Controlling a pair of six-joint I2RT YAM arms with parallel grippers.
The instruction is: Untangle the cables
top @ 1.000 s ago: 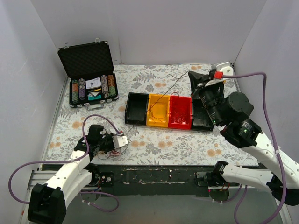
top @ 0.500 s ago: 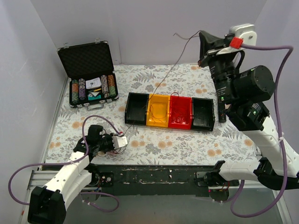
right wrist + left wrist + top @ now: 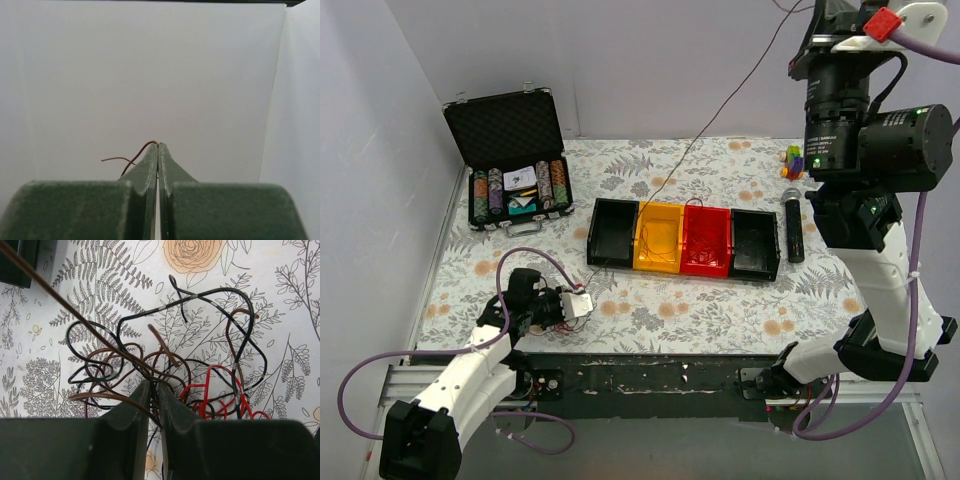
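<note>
cables (image 3: pixel 165 367) tangled on floral bench (image 3: pixel 720 310), lower left of top view, pinched by left hand (image 3: pixel 154 385). one brown cable (image 3: pixel 50 289) runs taut diagonally to upper right, clamped in raised right hand (image 3: pixel 158 145).

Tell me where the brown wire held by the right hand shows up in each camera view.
Top external: brown wire, a thin diagonal from the top edge down past the yellow bin toward the left hand.
Left wrist: taut from the top-left corner into the tangle, bottom centre.
Right wrist: its end curls from the right hand, centre.
Landmark: the floral tablecloth, top and left wrist only.
</note>
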